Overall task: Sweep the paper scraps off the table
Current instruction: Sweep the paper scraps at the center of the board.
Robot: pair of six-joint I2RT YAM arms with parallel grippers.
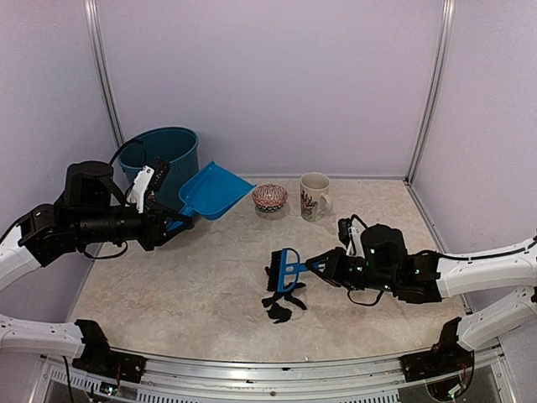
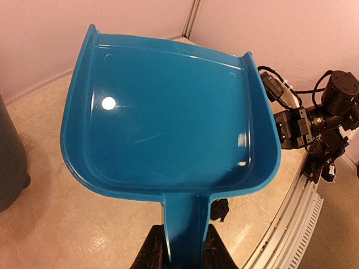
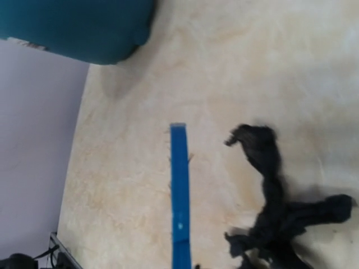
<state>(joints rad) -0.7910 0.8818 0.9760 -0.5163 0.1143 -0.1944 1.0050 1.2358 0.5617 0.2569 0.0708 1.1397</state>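
- Left pincer (image 1: 170, 223), at the left of the overhead frame, is clamped on the handle of the blue dustpan (image 1: 214, 191), which tilts up beside the teal bin (image 1: 164, 155).
- Right pincer (image 1: 322, 266), centre-right, is closed on the handle of the blue brush (image 1: 285, 269).
- Dark paper scraps (image 1: 283, 303) lie on the table (image 1: 168, 285) just below the brush, lower centre.

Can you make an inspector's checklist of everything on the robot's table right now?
Surface: beige mottled table, silver front edge.
Job's things: dark paper scraps bunched beside the brush; dustpan empty.
Clutter: mug, patterned bowl, teal bin at the back.
Grippers: left gripper shut on the dustpan's handle; right gripper shut on the brush.
Cables: black cable looping above the left arm.
Surroundings: pale walls, metal corner posts.
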